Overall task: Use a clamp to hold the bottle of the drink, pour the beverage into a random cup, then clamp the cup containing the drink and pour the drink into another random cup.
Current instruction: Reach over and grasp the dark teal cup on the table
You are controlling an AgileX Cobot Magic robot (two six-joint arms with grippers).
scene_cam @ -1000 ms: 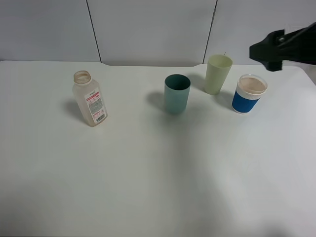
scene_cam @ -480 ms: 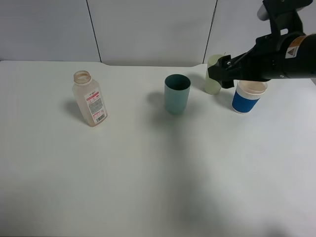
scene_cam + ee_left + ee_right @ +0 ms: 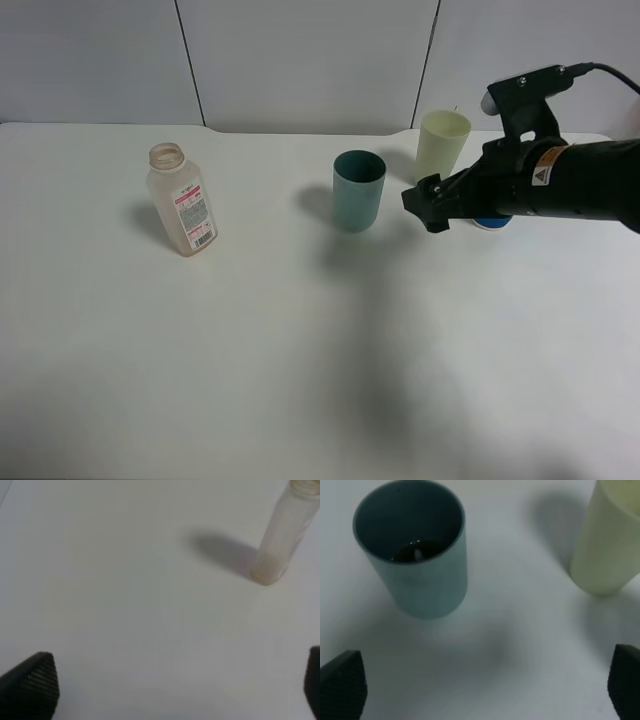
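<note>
The teal cup (image 3: 358, 190), upright on the bench (image 3: 300, 360) with a little dark drink (image 3: 415, 555) inside, looks light, stiff and probably slick, so the wide-open, empty right claw (image 3: 428, 206) should clamp its mid-wall.

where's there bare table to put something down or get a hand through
The widest bare patch is the near half of the table, in front of everything. Another gap lies between the bottle and the teal cup. Crowded: far right, where the right gripper hangs among the teal cup, pale yellow-green cup and blue-banded cup.
</note>
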